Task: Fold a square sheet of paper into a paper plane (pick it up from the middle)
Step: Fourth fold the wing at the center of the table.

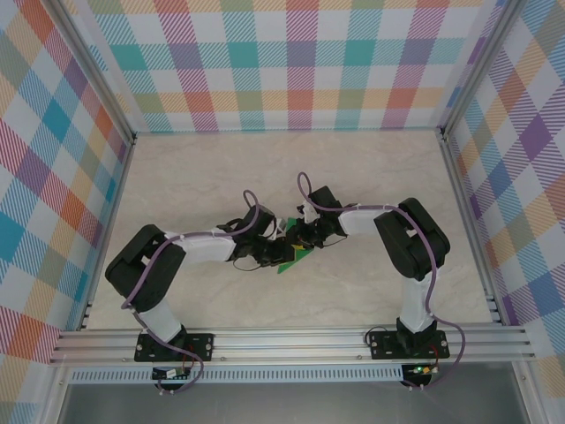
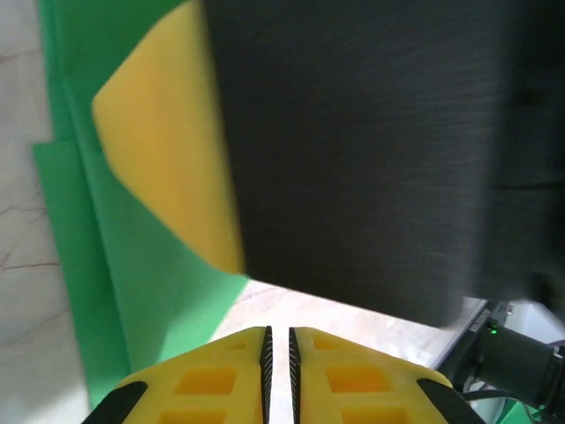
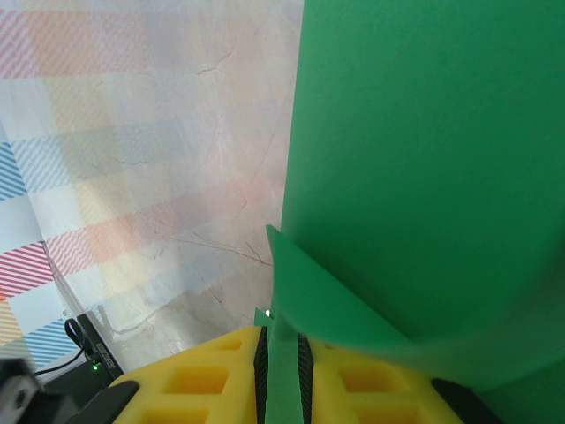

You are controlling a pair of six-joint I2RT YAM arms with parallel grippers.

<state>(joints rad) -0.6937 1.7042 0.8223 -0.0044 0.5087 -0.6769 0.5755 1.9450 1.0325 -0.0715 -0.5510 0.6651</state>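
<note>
Paper sheet (image 1: 296, 256) at bench (image 1: 353, 177) centre, slightly toward near edge, between both wrists. Right fingers (image 3: 212, 375) clenched on folded edge of sheet. Left fingers (image 2: 212, 380) pressed together, nothing green between them; sheet just beside. Overlapped layers visible, so some folds made. Slim pointed dart not yet formed; further creases left.

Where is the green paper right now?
In the top view the green paper is near the middle of the table, between the left gripper and the right gripper, which pinches it.
</note>
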